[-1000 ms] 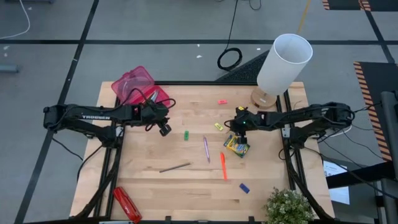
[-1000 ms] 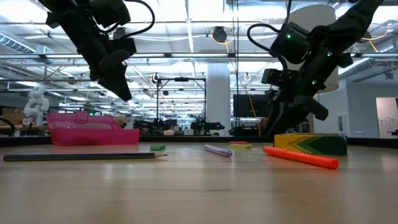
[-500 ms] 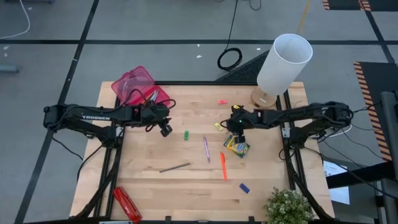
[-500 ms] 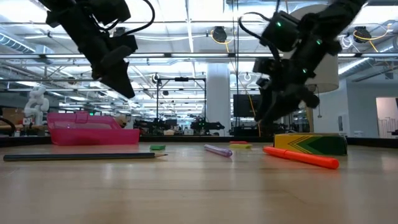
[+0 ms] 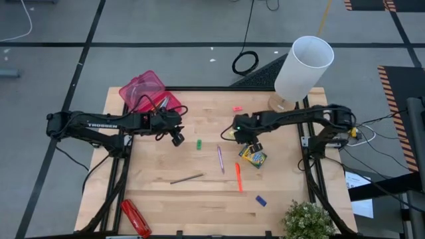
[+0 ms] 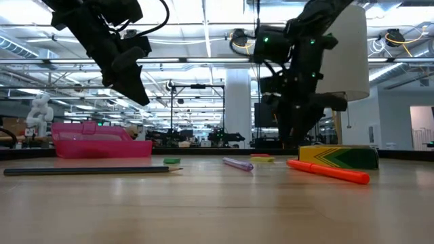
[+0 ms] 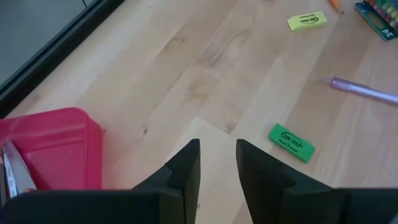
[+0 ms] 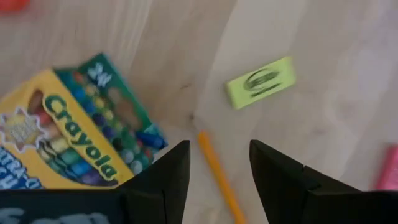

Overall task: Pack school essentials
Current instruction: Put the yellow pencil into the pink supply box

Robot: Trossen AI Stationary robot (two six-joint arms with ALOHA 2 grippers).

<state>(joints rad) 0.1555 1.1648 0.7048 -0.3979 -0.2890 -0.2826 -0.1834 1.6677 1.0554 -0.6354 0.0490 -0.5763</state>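
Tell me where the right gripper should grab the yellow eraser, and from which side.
Grip the yellow eraser across its short width, one finger on each long edge, coming straight down from above. It lies flat on the table, apart from the crayon box and the yellow pencil. The right gripper hangs open just short of it.

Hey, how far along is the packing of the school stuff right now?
Early. The pink case holds scissors. The right gripper hovers open over the yellow eraser and a yellow pencil, gripping nothing; the left gripper waits open beside the case. Crayon box, green eraser, purple pen, orange marker remain out.
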